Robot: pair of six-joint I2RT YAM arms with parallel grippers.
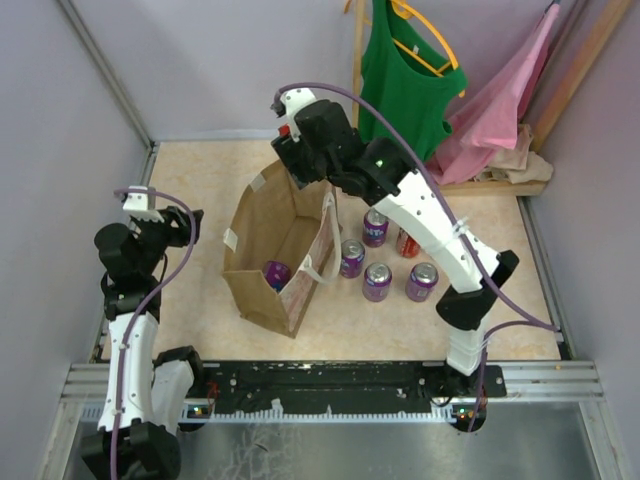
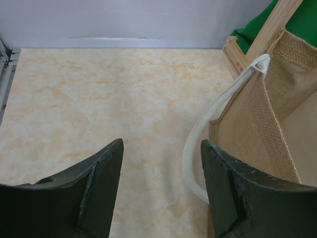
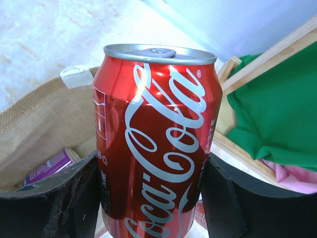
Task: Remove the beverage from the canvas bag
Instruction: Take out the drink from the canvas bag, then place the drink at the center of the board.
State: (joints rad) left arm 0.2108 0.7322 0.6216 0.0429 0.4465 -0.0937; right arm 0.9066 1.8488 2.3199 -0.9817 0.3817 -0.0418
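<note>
The tan canvas bag [image 1: 262, 225] stands open in the middle of the table, with a pale strap handle [image 1: 322, 268] on its right side. A purple can [image 1: 277, 272] lies inside it and also shows in the right wrist view [image 3: 47, 166]. My right gripper [image 1: 298, 165] hangs over the bag's far end. It is shut on an upright red Coca-Cola can [image 3: 158, 139], held above the bag's rim [image 3: 44, 119]. My left gripper [image 2: 161, 148] is open and empty, left of the bag [image 2: 267, 114], close to its white handle [image 2: 198, 144].
Several purple cans [image 1: 377, 282] and a red can [image 1: 408, 242] stand on the table right of the bag. A wooden rack with a green shirt [image 1: 405, 80] and pink cloth [image 1: 500, 110] stands at the back right. Walls close in on both sides.
</note>
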